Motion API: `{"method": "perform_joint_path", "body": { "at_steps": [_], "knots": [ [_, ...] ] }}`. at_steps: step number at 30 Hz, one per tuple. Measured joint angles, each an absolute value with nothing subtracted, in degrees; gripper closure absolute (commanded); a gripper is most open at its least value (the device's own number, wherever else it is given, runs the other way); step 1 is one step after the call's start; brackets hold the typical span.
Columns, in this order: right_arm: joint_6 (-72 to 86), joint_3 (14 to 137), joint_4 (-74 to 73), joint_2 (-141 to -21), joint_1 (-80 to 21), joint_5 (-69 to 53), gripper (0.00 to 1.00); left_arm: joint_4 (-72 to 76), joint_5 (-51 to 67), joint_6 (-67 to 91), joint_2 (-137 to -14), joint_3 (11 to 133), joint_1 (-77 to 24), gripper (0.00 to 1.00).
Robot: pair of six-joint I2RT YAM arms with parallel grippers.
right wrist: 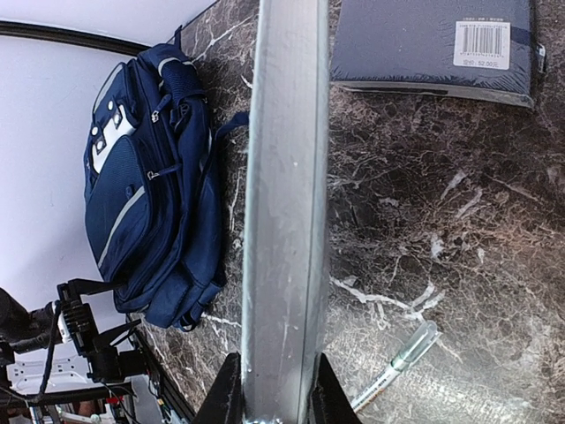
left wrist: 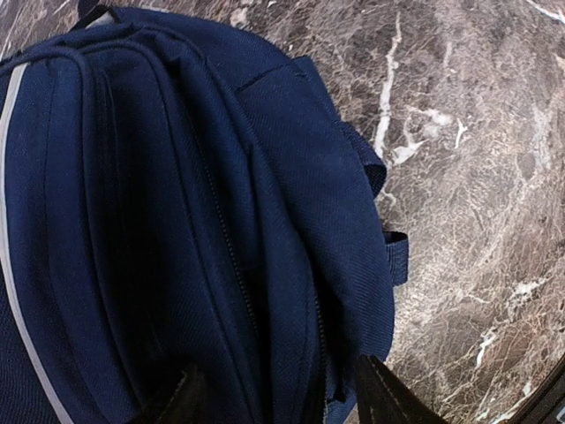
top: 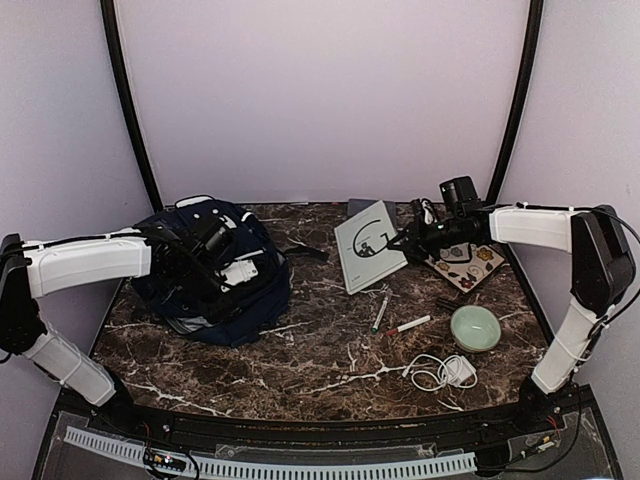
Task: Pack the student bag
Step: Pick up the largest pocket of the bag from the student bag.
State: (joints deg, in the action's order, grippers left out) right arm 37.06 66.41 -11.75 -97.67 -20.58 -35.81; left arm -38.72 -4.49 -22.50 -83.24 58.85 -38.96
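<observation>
The student bag lies on the left side of the marble table, beneath the left arm. The left claw straddles a fold of its fabric beside a zipper; whether it pinches yet, I cannot tell. The right claw pinches a grey book by its edge, right of the bag.
</observation>
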Motion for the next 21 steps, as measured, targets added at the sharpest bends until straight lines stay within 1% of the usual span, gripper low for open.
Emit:
{"method": "perform_joint_path", "body": {
  "at_steps": [1, 4, 7, 14, 15, 16, 17, 18, 19, 21],
  "knots": [
    [37.1, 66.4, -11.9, -97.7, -20.6, -35.7, 1.00, -38.7, -3.8, -22.8, -82.9, 58.8, -39.0, 0.38],
    [37.1, 66.4, -12.1, -97.7, -20.6, -35.7, 1.00, -38.7, -2.4, -23.6, -82.1, 58.8, -38.9, 0.49],
    [37.1, 66.2, -12.0, -97.7, -20.6, -35.7, 1.00, -38.8, -2.7, -24.0, -82.3, 58.8, -38.9, 0.57],
    [37.1, 65.7, -12.2, -97.5, -20.7, -35.5, 1.00, -38.9, -5.3, -24.3, -85.1, 58.9, -38.9, 0.58],
    [37.0, 65.6, -12.4, -97.3, -20.8, -35.3, 1.00, -38.9, -5.6, -24.3, -85.7, 59.0, -38.9, 0.62],
    [36.8, 65.6, -12.8, -96.9, -20.8, -34.9, 1.00, -39.0, -5.7, -24.3, -86.2, 59.1, -38.9, 0.69],
    [36.7, 65.5, -13.0, -96.5, -20.9, -34.5, 1.00, -39.0, -6.0, -24.2, -86.6, 59.2, -38.9, 0.79],
    [36.5, 65.2, -13.0, -96.1, -21.0, -34.3, 1.00, -39.0, -6.2, -24.1, -86.8, 59.3, -38.9, 0.93],
    [36.4, 64.8, -13.0, -95.6, -21.1, -34.3, 1.00, -39.2, -6.6, -23.9, -87.0, 59.5, -38.9, 1.00],
    [36.2, 64.2, -13.4, -94.9, -21.4, -34.1, 1.00, -39.6, -7.4, -23.6, -87.2, 60.2, -38.9, 1.00]
  ]
}}
